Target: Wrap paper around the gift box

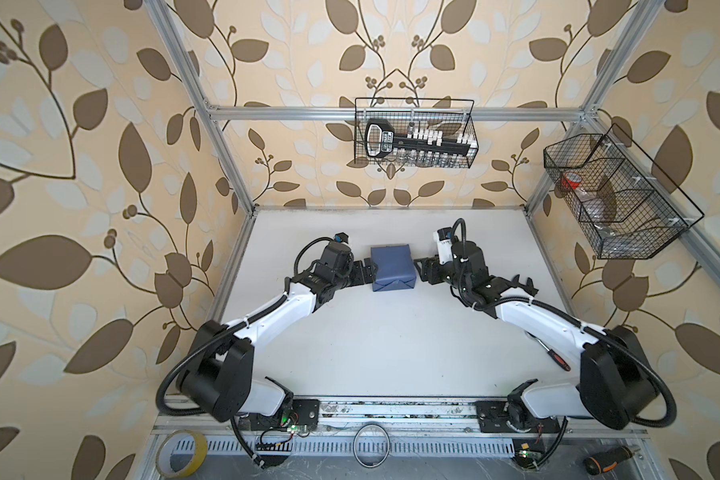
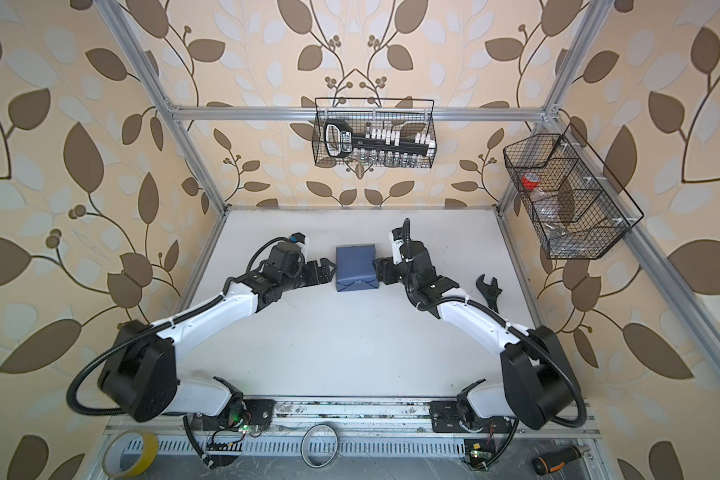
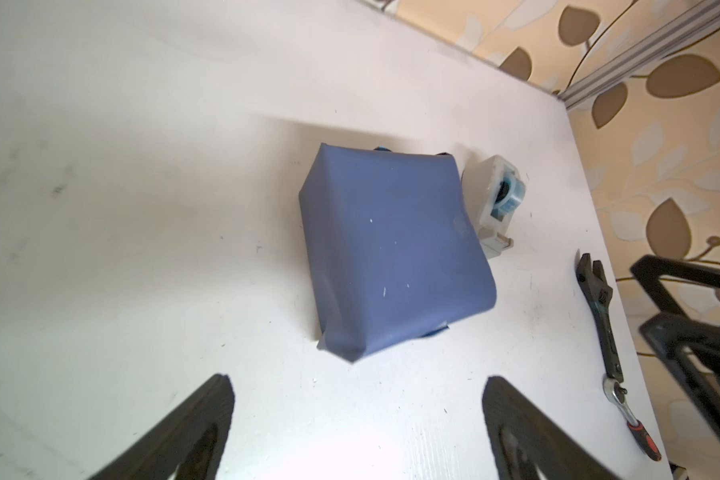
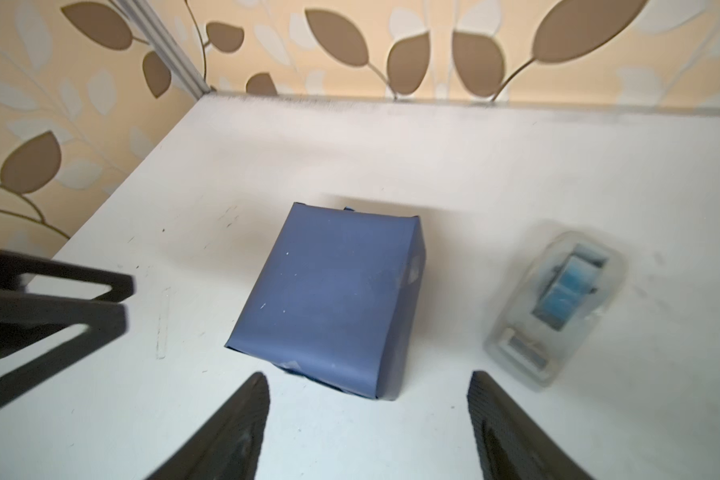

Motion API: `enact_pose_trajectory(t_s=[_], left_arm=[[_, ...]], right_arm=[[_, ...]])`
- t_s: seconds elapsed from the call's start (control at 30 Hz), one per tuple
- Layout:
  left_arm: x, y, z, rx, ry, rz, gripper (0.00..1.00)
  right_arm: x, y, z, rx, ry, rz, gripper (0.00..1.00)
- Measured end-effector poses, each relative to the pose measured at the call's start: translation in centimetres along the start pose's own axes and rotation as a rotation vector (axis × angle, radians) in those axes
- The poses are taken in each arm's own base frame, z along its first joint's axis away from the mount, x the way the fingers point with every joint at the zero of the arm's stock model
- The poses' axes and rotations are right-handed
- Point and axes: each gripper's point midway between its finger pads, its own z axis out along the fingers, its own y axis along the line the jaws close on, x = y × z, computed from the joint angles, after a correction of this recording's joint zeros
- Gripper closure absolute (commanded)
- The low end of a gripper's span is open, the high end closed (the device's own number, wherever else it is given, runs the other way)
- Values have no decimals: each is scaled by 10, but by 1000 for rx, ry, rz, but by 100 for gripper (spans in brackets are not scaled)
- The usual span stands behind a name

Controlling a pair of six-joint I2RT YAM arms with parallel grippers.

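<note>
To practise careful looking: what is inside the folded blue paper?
Only the paper shows, folded around a boxy shape, darker side out. Whatever it holds is fully covered and cannot be seen.

The label on the black tool [image 1: 420, 144] is too blurred to read.

The white, scuffed worktop [image 1: 391, 332] bears slate-blue paper [image 1: 393, 268] folded into a closed box shape at 12 o'clock of centre, a grey tape dispenser [image 3: 491, 199] near its 2 o'clock, a black wrench [image 2: 488, 291] at 3 o'clock and a ratchet [image 1: 555, 355] at 4 o'clock
</note>
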Motion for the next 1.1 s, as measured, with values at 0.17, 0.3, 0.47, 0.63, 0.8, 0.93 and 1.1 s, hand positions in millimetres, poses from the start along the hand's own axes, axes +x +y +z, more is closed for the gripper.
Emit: enact_pose_trajectory(t_s=[0.17,0.3,0.47,0.63,0.8,0.93,1.1], left_arm=[[-36,46,-49,-164,-251,41,1],[-59,96,-79,-371,-415,96,1],[-53,157,-76,-548,-436,162,1],[-21,207,-43,-584,-305,163,1],[-27,212,-38,-516,-334,174,1],[-34,207,-36,-461,-347,188,1],[-23,204,-36,-428,-349,208,1]], right_arm=[[-27,-56,-44,261,-166,-41,13],[1,-113,-54,483,-191,-85,7],[65,-169,-46,651,-78,-140,5],[94,-187,-42,655,-63,-154,5],[88,-210,-49,638,-138,-69,5],[86,-206,-53,585,-198,-50,5],[104,-200,-58,548,-225,-46,0]])
